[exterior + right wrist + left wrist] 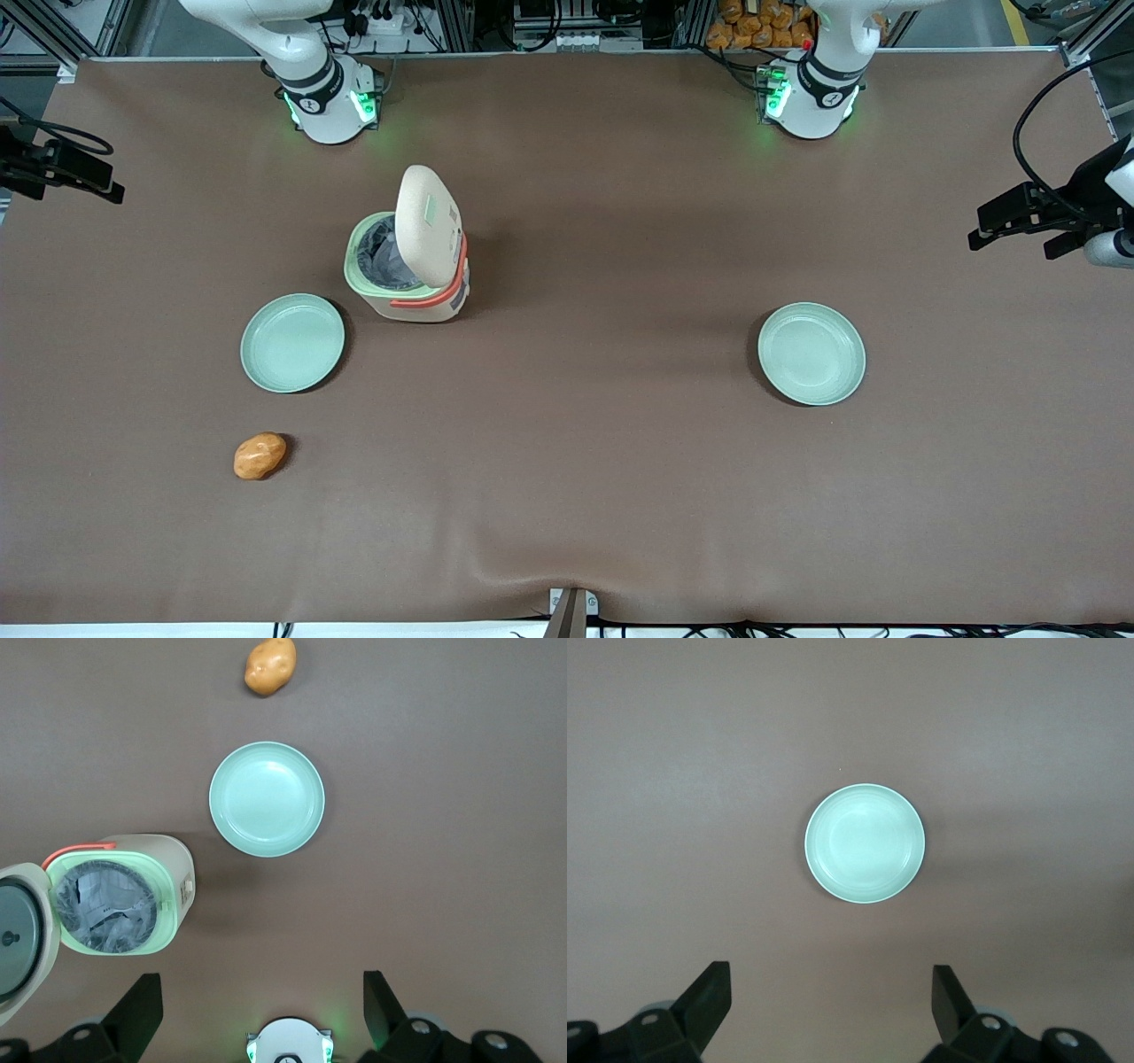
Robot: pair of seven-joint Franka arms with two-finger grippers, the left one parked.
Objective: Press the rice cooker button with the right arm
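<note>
Rice cooker (409, 270) lid up; tool (261, 1005) open above table.

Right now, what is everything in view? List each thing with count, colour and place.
rice cooker: one, cream with pale green rim and coral handle band, lid standing open, dark liner inside, near the working arm's base.
button: one, small and whitish, on the cooker body's front opposite the lid hinge.
plates: two, pale green; one beside the cooker and nearer the front camera, one toward the parked arm's end.
potato: one, orange-brown, nearer the front camera than the plate beside the cooker.
table: brown.
right arm: white; its hand open, high above the table.
</note>
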